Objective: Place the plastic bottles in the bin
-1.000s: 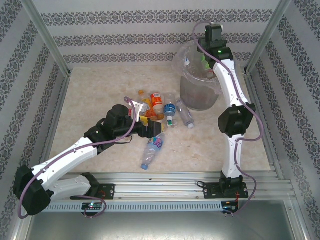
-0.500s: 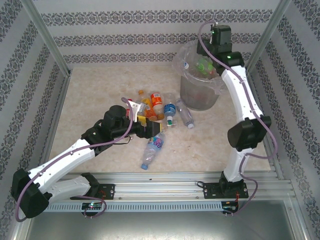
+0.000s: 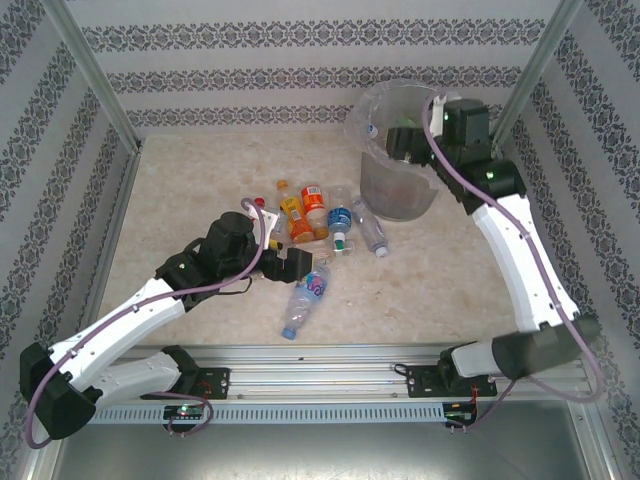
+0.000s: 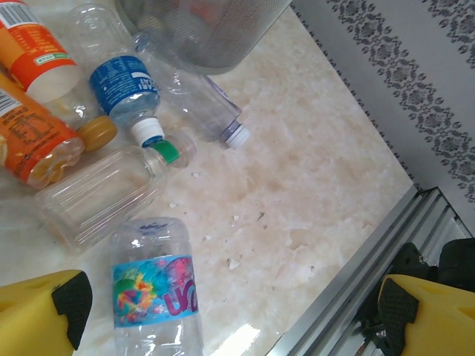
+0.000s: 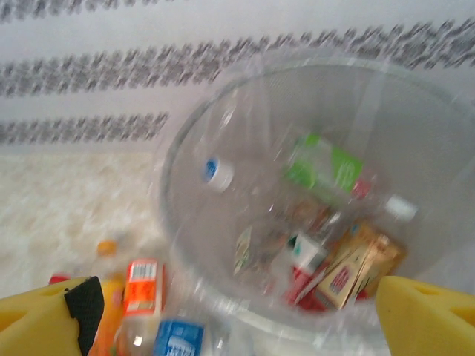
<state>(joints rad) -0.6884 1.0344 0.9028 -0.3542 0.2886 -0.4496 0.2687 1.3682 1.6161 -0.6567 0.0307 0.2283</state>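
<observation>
You are partway through. Several bottles already lie in the bin (image 5: 185, 148). Down the right wrist view you can make out a green-labelled bottle (image 5: 323, 165), a blue cap (image 5: 215, 172) and some red-labelled ones heaped at the bottom. That picture is blurred, so I can't count them for you. Your right gripper (image 5: 234, 315) hangs at the bin's mouth, jaws wide apart with nothing between them, so that arm carries nothing.

What is left is the cluster on the desk (image 3: 200, 180), near the bin on its left. I count at least six:
- an orange bottle (image 3: 292, 213)
- a red-labelled bottle (image 3: 314, 197)
- a blue-labelled bottle (image 3: 339, 217)
- a clear bottle (image 3: 372, 232), with another clear one or so beside these
- a bright-labelled bottle (image 3: 308, 292), lying a little apart toward the near edge

Your left gripper (image 3: 298, 263) hovers well above this group, jaws spread fully and empty. In its wrist view the bright-labelled one lies on the desk just ahead of the yellow fingers (image 4: 44, 311), apparently untouched. I'd judge it the likeliest next pick. Every bottle on the desk has yet to be lifted and carried over.
</observation>
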